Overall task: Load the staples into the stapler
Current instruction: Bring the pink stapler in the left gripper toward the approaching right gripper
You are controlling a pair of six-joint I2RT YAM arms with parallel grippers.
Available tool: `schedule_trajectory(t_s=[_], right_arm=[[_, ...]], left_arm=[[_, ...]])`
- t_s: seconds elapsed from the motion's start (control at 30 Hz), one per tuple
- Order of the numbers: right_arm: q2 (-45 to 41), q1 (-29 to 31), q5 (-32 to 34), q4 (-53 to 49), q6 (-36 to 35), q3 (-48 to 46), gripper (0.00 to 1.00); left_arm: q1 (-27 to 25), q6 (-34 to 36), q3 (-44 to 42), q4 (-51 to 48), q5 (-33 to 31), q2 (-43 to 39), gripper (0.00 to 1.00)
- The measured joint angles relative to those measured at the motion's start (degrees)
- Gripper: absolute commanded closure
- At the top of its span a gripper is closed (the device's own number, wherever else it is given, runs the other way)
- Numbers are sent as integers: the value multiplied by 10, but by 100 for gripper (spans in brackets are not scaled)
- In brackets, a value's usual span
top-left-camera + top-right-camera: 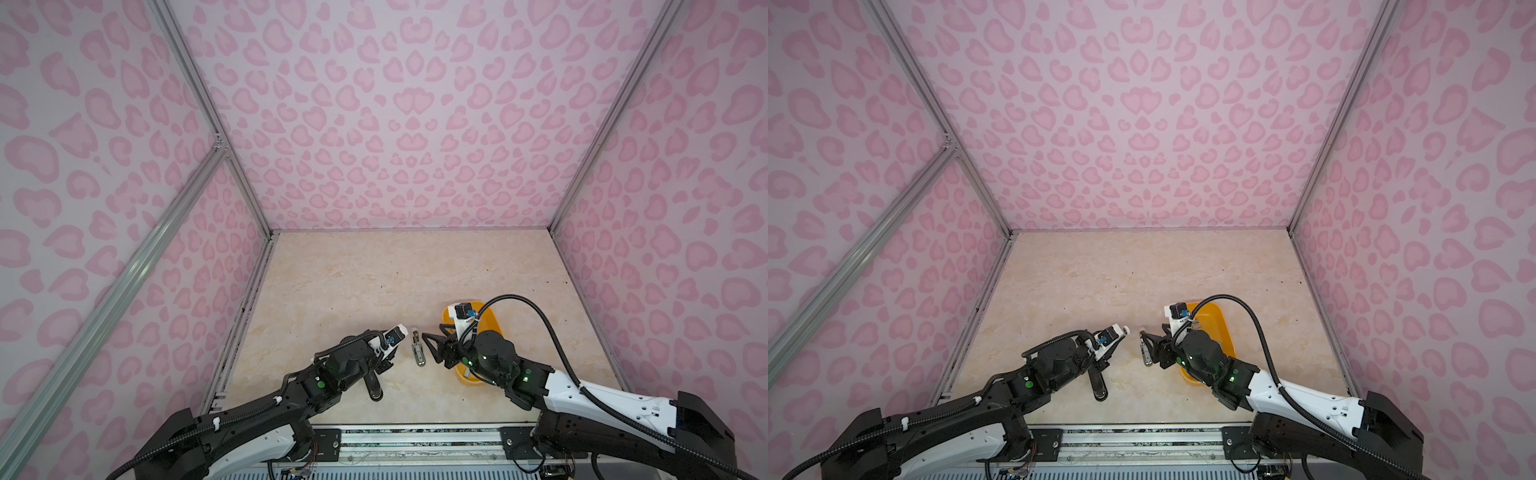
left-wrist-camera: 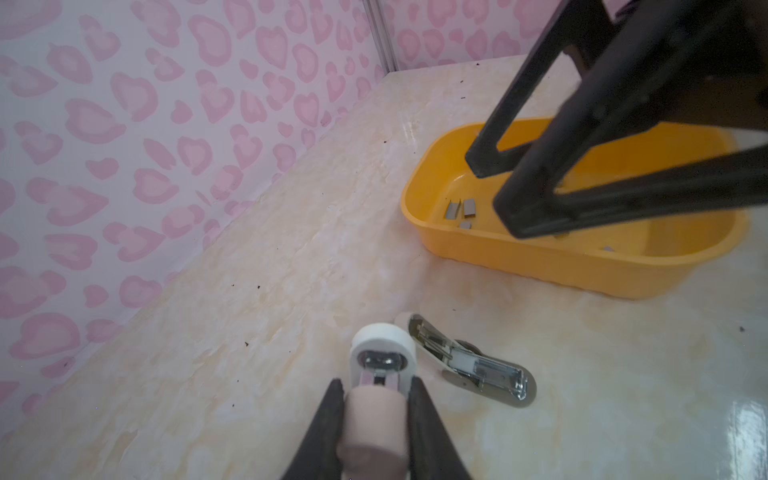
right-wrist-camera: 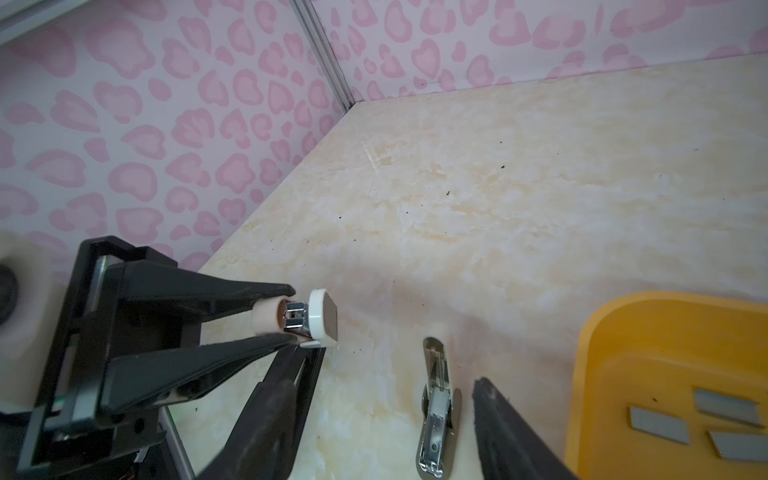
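Observation:
A small stapler (image 2: 473,365) lies opened flat on the table between the arms, its metal magazine facing up (image 3: 434,411) (image 1: 417,349). My left gripper (image 2: 377,386) is shut on a second small stapler (image 3: 316,318), pink with a white end, held just left of the open one. My right gripper (image 1: 430,348) stands open and empty, high above the open stapler, with a finger on each side of it in the right wrist view (image 3: 401,365). Several grey staples (image 2: 469,206) (image 3: 658,424) lie in the yellow tray (image 2: 540,257).
The yellow tray (image 1: 494,320) sits right of the open stapler, partly under my right arm. A black oblong thing (image 1: 372,386) lies on the table by my left arm. Pink patterned walls (image 1: 374,124) close in the marble-look table on three sides.

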Motion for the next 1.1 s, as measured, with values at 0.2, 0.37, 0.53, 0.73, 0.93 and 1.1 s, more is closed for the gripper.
schedule_trajectory(t_s=[0.2, 0.37, 0.53, 0.73, 0.93, 1.1], right_arm=[[16, 6, 4, 12, -1, 0, 34], [28, 28, 3, 22, -1, 2, 35], [54, 43, 4, 36, -1, 12, 38], [82, 43, 16, 37, 2, 18, 48], [92, 46, 39, 36, 19, 22, 52], [97, 45, 42, 38, 26, 22, 54]], left_arm=[[1, -16, -15, 42, 29, 17, 97], [1, -12, -11, 51, 55, 12, 97], [1, -1, -10, 51, 82, 4, 97], [1, 8, 1, 43, 106, 7, 97], [2, 19, 2, 39, 115, 7, 97], [2, 27, 5, 34, 120, 9, 97]])
